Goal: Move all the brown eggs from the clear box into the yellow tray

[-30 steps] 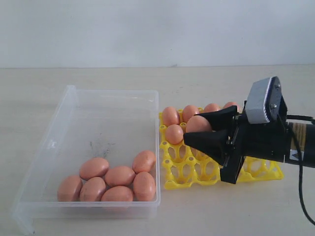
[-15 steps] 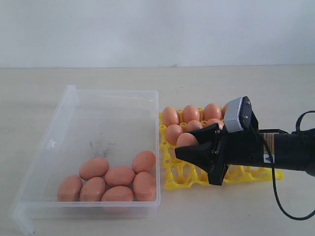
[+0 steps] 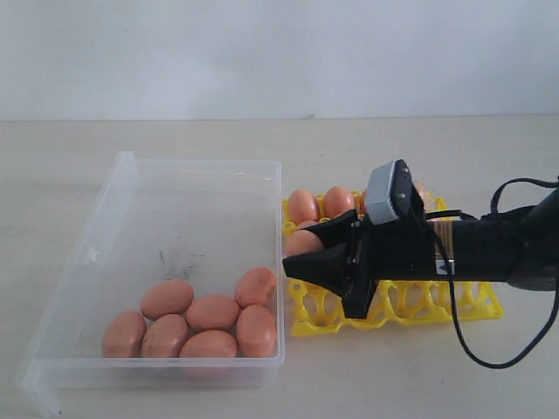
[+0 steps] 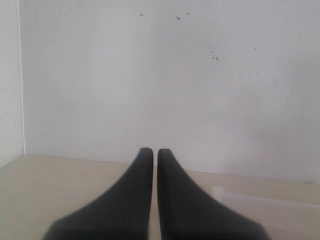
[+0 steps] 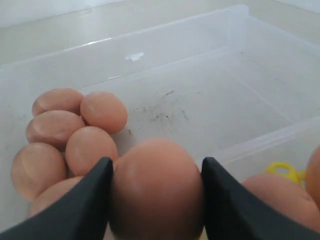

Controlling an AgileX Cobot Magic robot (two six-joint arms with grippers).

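While the left hand [image 4: 150, 152] sits off by itself with its two dark fingers [image 4: 135, 200] pressed almost together, only a thin slit between them and nothing in it, the right hand [image 3: 299, 253] carries the load. It reaches in low from the right across the yellow tray [image 3: 319, 319], and its black fingers [image 5: 85, 200] are clamped on either side of one brown egg [image 5: 156, 192]. That egg hangs over the tray's edge nearest the clear box [image 3: 131, 183], just beside the box's wall. I cannot tell whether it touches a cup, as the hand hides what lies under it. Inside the box, seven more brown eggs [image 3: 212, 312] lie huddled and touching in the front corner on the tray's side, and a dark smudge [image 3: 179, 260] marks the floor further in. Along the tray's far side two eggs [image 3: 303, 206] show plainly in their cups, with others partly hidden behind the arm, so I cannot count them. A grey camera block [image 3: 387, 192] rides on top of the right wrist. Box and tray stand side by side on the pale bench [image 3: 419, 384], and the left hand points at a white wall [image 4: 150, 75], with a corner of the clear box just in sight
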